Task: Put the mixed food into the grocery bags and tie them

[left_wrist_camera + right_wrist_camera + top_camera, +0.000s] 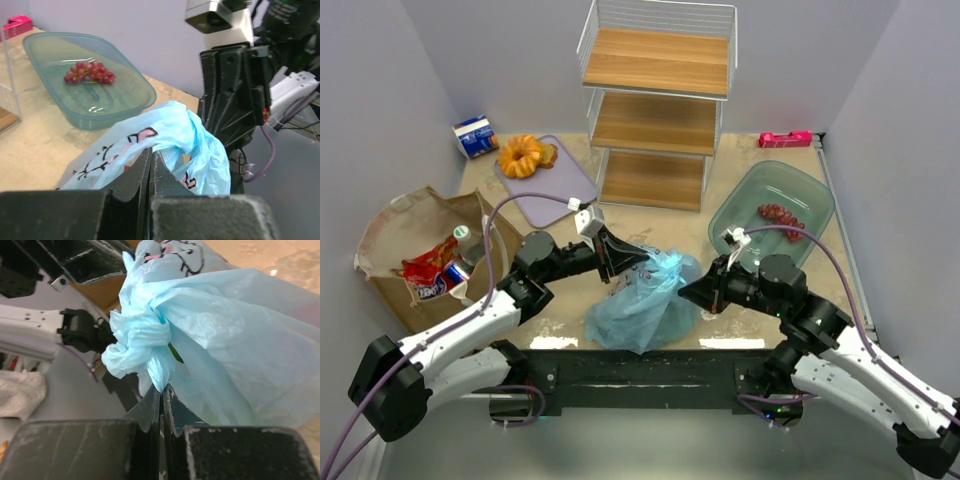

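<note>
blue plastic bag [645, 300]: front-centre of worktop [750, 160], mouth twisted into a knot [142, 340] | left tool [635, 258]: I see it pinched on bag film | right tool [688, 292]: clamped on the knot's tail | remaining, I judge: red grapes [780, 214] in bowl [820, 190]; brown paper bag [390, 235] untied

At frame centre, thin light-blue printed plastic bag [645, 300], slumped, top twisted into a tight knot. At left, brown paper bag [415, 208], open-mouthed, holding red crinkly snack packet [428, 268] and red-blue drink can [455, 275]. At right, red grapes [780, 214].
</note>
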